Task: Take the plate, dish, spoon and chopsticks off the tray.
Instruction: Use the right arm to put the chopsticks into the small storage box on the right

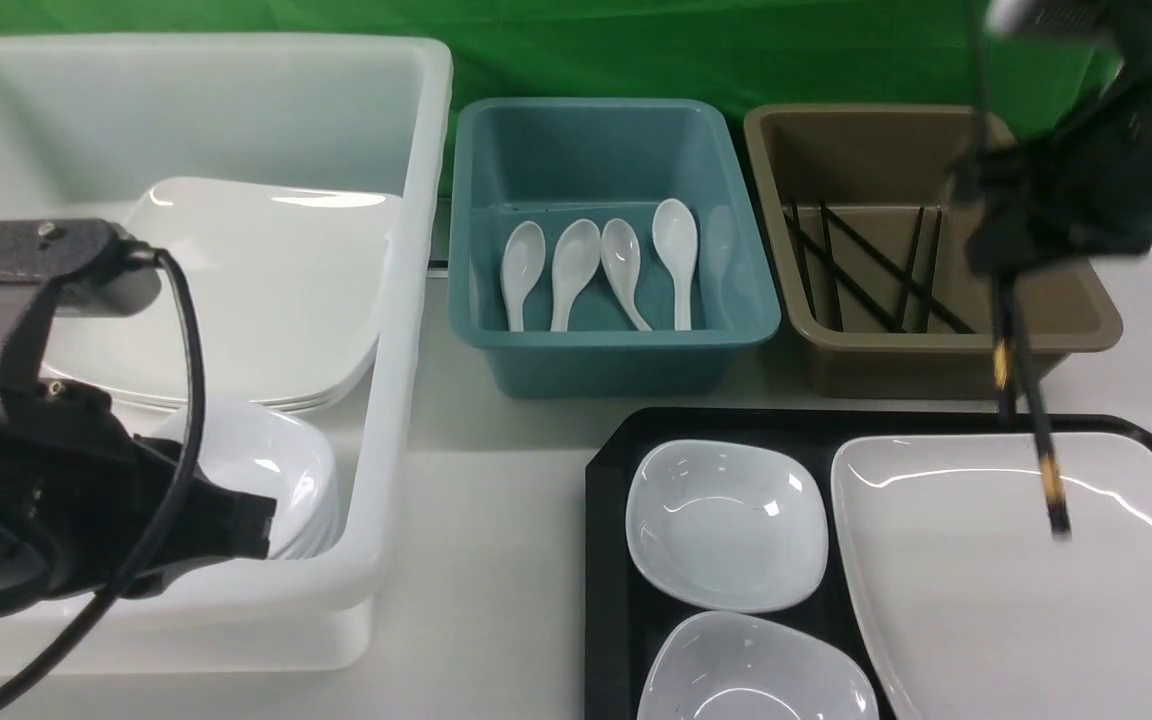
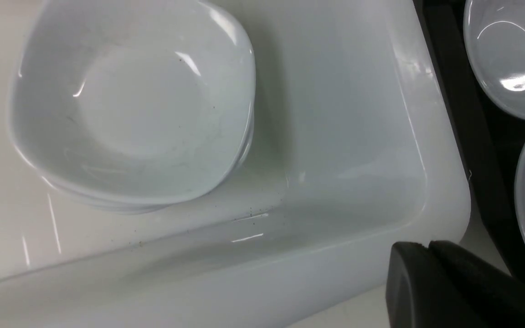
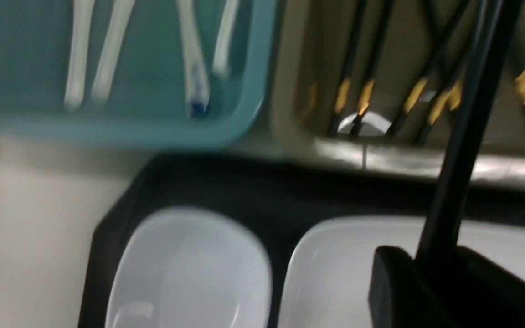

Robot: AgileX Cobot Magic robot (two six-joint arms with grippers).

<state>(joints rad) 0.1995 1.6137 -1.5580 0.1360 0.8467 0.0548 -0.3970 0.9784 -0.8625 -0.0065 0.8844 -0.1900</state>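
Nearest the camera, a black tray (image 1: pixel 611 520) sits on the pale table (image 1: pixel 496 500), right of centre. It carries two small white dishes, the near dish (image 1: pixel 756 670) cut off by the frame edge and the far dish (image 1: pixel 726 525) just behind it. Beside them is the large square plate (image 1: pixel 1016 600), which fills the tray's right side. No spoon shows on the tray.

At near left, the left hand (image 1: pixel 236 520) hovers over the front corner of a big white bin (image 1: pixel 396 300). Its fingers are pressed together and hold nothing. Just behind it, a stack of small dishes (image 1: pixel 276 470) sits inside the bin, with a stack of plates (image 1: pixel 266 290) further back.

Above the plate's far edge, the right hand (image 1: pixel 1001 265) pinches a pair of black chopsticks (image 1: pixel 1031 420) around their middle. The jaws are closed narrowly on them, so they hang almost upright, clear of the plate. They seem lifted this way to pass over the wall of the brown bin (image 1: pixel 936 375) just behind the tray.

That bin already holds other chopsticks (image 1: pixel 866 270), lying crossed. To its left, a blue bin (image 1: pixel 616 360) holds four white spoons (image 1: pixel 586 270) side by side, so the spoon is probably among them. Green cloth backs the scene.
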